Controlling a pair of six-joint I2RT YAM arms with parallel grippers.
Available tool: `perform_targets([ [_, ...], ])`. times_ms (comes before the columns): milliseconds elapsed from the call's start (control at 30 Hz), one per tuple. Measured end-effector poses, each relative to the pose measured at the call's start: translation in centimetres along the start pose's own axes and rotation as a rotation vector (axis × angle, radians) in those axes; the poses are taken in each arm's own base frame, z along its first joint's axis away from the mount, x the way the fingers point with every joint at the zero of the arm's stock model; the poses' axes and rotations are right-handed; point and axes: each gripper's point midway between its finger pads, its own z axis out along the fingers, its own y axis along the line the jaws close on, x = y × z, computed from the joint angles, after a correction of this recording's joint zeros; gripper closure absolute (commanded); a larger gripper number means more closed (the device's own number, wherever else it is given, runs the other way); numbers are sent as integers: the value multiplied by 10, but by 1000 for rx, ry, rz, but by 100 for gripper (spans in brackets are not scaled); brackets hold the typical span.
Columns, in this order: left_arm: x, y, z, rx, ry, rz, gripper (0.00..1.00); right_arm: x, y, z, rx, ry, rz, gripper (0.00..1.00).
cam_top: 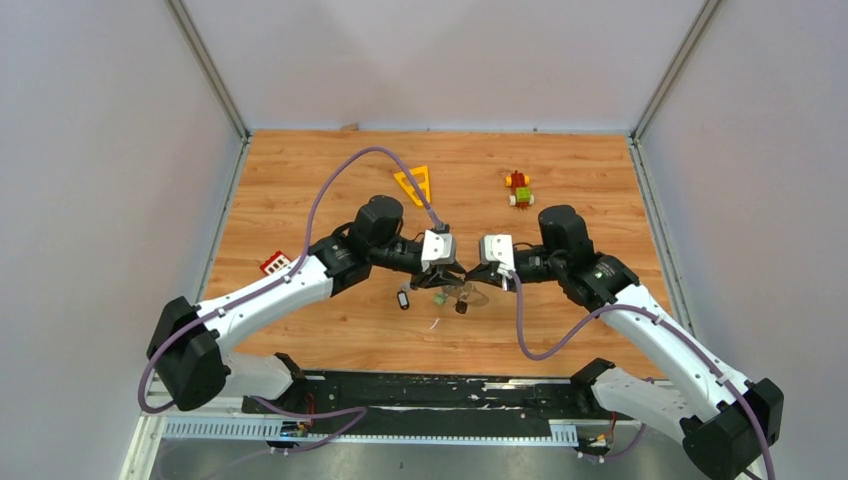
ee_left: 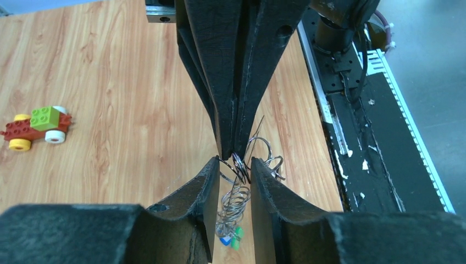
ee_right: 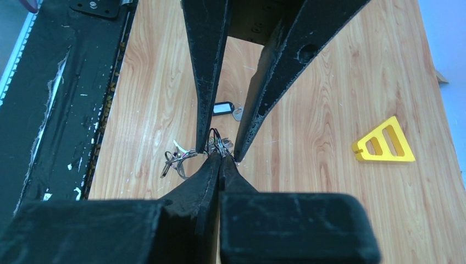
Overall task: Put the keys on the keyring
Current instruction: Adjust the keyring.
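Keyring (ee_right: 217,142) hangs above the surface (cam_top: 300,180), nipped in the closed right pincer (ee_right: 221,156). The left pincer (ee_left: 232,168), half open, meets it tip to tip and straddles the keyring; keys (ee_left: 231,240) dangle underneath.

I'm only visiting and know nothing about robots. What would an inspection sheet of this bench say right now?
Surface: wooden tabletop, no spills seen.
Job's things: keyring between both grippers, blue- and green-tagged keys in the same bunch; black-tagged key lying apart on the wood.
Clutter: yellow triangle, toy block car, small red-and-white piece.
Grippers: left gripper open, fingers either side of the rings; right gripper shut, pinching the keyring.
Cables: a purple cable loops off each arm.
Surroundings: grey walls, black rail at the near edge.
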Motion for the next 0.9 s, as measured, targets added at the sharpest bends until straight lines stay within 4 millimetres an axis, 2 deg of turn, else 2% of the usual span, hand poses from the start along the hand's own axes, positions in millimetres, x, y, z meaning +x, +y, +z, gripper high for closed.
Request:
perform_targets([
  [200, 0, 8, 2, -38, 8, -51, 71, 2, -5, -1, 27, 17, 7, 100],
  [467, 0, 15, 0, -86, 19, -52, 56, 4, -9, -2, 51, 31, 3, 100],
  [633, -7, 16, -5, -99, 10, -26, 54, 5, -10, -2, 56, 36, 4, 100],
  [900, -8, 14, -6, -93, 9, -21, 68, 6, -11, -3, 62, 42, 5, 100],
])
